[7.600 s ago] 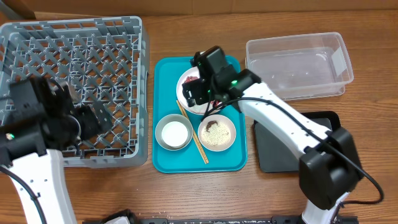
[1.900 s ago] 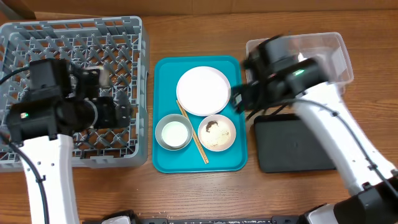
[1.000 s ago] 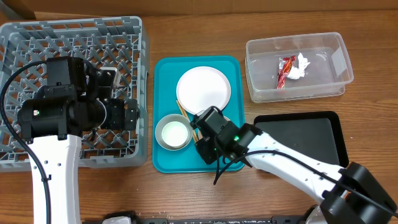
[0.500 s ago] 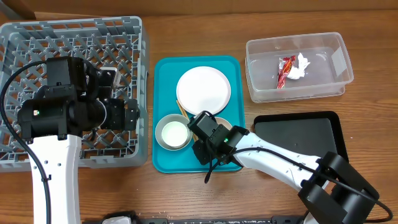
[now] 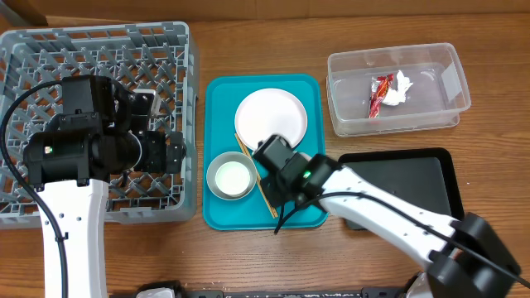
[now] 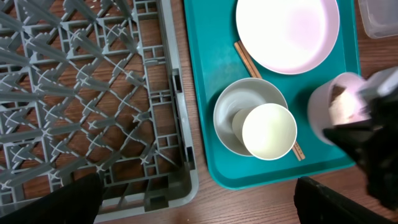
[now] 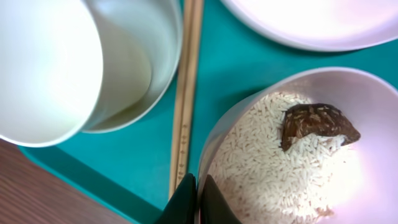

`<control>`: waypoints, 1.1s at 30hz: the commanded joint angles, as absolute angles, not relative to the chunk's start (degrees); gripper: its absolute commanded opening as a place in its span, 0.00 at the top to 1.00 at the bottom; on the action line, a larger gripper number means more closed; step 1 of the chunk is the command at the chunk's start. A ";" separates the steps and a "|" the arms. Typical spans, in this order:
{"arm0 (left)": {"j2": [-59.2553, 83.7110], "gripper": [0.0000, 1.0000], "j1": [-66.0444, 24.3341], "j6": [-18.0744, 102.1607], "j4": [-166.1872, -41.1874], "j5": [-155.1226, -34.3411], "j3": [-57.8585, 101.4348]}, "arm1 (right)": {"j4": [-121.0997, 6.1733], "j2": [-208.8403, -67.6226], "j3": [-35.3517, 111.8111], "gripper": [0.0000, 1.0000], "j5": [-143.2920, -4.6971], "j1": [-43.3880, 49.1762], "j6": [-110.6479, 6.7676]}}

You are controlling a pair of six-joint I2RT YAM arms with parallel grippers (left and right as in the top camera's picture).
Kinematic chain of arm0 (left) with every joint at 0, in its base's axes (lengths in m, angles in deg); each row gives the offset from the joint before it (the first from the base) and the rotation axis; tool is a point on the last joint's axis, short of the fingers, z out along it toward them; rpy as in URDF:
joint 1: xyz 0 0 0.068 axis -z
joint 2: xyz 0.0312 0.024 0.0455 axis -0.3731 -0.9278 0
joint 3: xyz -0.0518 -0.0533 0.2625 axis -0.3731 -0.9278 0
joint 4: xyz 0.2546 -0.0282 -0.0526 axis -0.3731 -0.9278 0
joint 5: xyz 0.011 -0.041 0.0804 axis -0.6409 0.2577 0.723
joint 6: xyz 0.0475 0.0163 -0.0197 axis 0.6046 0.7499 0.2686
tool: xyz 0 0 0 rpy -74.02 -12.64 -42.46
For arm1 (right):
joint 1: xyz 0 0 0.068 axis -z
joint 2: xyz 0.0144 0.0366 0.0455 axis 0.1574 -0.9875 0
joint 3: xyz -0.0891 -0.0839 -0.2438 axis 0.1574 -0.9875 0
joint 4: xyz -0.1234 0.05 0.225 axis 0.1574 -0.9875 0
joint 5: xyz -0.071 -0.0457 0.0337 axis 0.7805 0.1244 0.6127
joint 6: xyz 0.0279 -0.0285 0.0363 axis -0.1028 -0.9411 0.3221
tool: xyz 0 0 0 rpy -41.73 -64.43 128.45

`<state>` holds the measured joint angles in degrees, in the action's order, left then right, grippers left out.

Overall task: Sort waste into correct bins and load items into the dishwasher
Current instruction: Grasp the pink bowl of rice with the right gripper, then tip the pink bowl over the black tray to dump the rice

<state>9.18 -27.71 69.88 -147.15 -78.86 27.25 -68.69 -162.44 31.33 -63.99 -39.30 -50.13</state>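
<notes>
My right gripper (image 7: 196,200) is shut on the near rim of a pinkish bowl (image 7: 367,174) that holds white rice grains (image 7: 261,168) and a brown food scrap (image 7: 317,124). This bowl stands on the teal tray (image 5: 219,99), under my right arm (image 5: 291,184) in the overhead view. Left of it lie the wooden chopsticks (image 7: 186,93), then a second bowl (image 5: 217,165) with a white cup (image 6: 268,130) in it. The white plate (image 5: 271,121) sits at the tray's far end. My left gripper (image 6: 199,211) hangs open over the grey dish rack's (image 5: 99,58) right edge, empty.
The clear tub (image 5: 431,112) at the back right holds the red wrapper (image 5: 381,93) and white tissue (image 5: 402,89). A shallow black tray (image 5: 414,186) lies in front of the tub, right of the teal tray, partly under my right arm.
My right gripper has closed onto the rice bowl's rim and moved down and across from above the plate. The left arm has moved a little.
</notes>
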 commanded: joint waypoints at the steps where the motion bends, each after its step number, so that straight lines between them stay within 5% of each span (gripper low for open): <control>1: 9.24 0.00 -27.51 70.34 -147.02 -78.69 28.30 | -70.87 -156.38 35.49 0.96 -62.66 -34.51 -45.71; 14: 9.22 0.00 -27.51 70.34 -146.95 -78.67 28.30 | -74.24 -151.73 26.85 0.96 -105.35 1.68 -47.90; 33: 9.22 0.00 -27.51 70.34 -146.80 -78.69 28.30 | -65.21 -152.49 9.43 0.96 -140.65 34.14 -49.75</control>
